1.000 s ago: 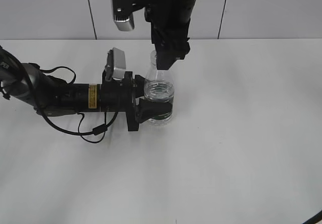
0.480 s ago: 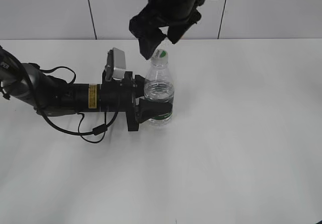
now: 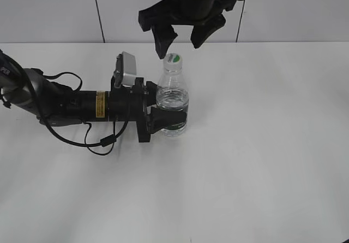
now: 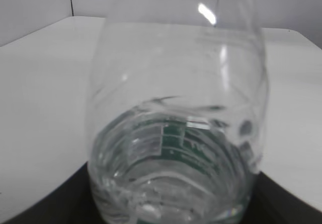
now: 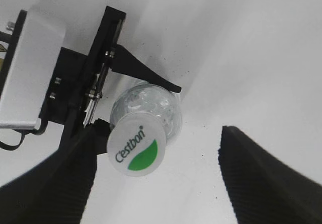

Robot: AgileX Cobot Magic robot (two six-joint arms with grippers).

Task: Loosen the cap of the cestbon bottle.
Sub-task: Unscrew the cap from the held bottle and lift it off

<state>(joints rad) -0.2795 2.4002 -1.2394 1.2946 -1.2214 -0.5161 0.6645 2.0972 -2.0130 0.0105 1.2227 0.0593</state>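
Exterior view: the right gripper (image 3: 181, 42) is held spread wide, nothing grasped, just above the cap (image 3: 173, 59), which is seated on the neck of the cestbon bottle (image 3: 173, 98). Below it, the bottle's lower body is clamped by the left gripper (image 3: 163, 120), reached in from the left. The bottle is stood upright on the white table (image 3: 262, 144).
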